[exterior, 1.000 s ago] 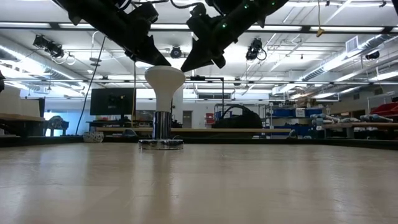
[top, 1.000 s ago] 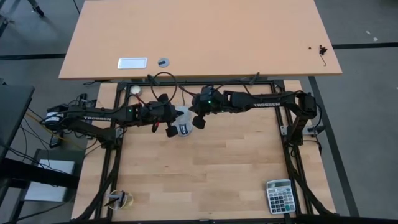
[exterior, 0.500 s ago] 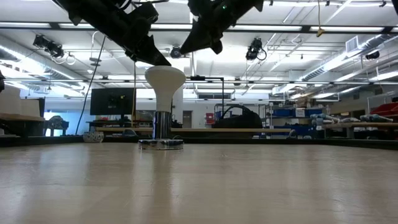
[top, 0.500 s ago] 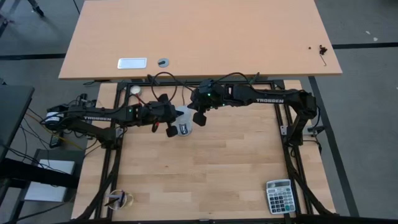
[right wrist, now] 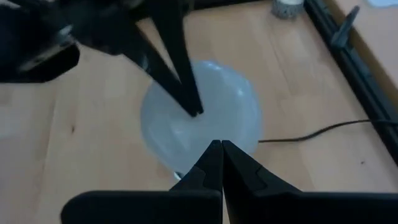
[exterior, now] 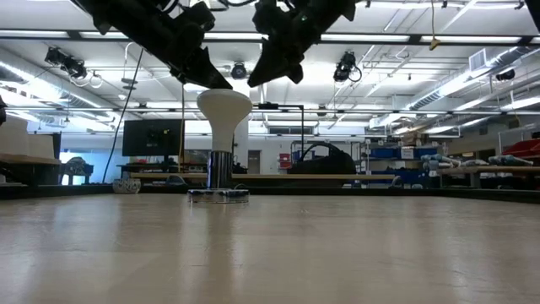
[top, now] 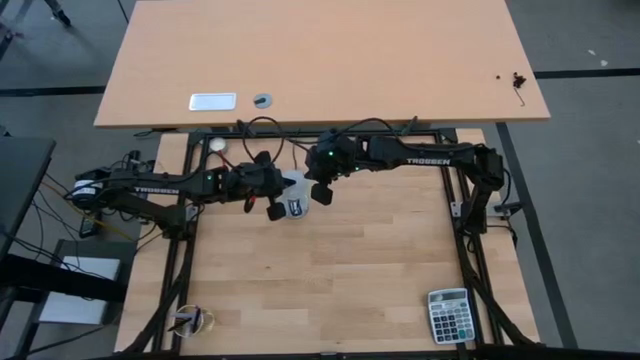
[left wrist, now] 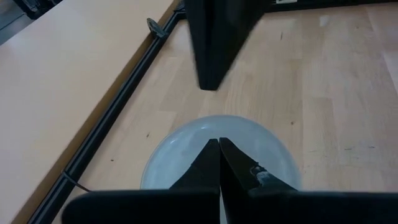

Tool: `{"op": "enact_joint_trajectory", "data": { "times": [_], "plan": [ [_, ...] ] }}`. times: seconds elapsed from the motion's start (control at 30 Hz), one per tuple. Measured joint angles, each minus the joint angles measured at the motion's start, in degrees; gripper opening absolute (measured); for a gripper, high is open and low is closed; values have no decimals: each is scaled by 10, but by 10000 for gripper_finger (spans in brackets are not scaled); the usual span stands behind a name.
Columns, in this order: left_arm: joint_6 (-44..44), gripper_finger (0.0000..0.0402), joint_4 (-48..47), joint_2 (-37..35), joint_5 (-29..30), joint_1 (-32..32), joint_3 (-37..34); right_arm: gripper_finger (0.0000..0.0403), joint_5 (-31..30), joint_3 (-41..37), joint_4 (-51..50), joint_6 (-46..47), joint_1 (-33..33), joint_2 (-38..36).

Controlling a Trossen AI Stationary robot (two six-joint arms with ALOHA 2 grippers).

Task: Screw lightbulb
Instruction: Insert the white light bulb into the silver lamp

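The white lightbulb [exterior: 224,108] stands upright, its narrow base in the flat socket disc [exterior: 218,195] at the far middle of the table. Its round face points up and also shows in the high view [top: 292,182]. My left gripper [exterior: 224,85] is shut and comes in from the table's left, with its tips on the bulb's face. My right gripper [exterior: 256,82] is shut and hangs just above the bulb's right rim, apart from it. In the right wrist view its shut tips [right wrist: 217,144] hover over the face. My left gripper rests its shut fingertips [right wrist: 194,111] on the bulb's round top face [right wrist: 205,127], near the middle. The fingers slant down from the table's left side. The bulb stays upright in the socket disc on the table.
The socket's black cord [right wrist: 311,130] runs toward the far frame rail [left wrist: 118,118]. A small white tub stands at the far left and a calculator [top: 449,315] at the near right. A small roll [top: 190,320] lies at the near left.
My right gripper, still shut, has risen from beside the bulb's right rim, then come partly back down and a little to the right. The left gripper and the bulb have kept still.
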State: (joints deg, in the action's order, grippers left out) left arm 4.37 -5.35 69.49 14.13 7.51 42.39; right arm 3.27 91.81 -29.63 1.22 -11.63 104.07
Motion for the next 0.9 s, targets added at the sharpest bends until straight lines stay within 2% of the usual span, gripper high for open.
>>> {"op": "enact_joint_trajectory", "data": {
  "times": [0.6,0.9],
  "plan": [
    [1,0,-1,0,2,0,0,9,-22,-22,51,-4,-12,27],
    [2,0,-3,0,0,0,0,9,-21,-22,33,3,-5,27]
  ]
}}
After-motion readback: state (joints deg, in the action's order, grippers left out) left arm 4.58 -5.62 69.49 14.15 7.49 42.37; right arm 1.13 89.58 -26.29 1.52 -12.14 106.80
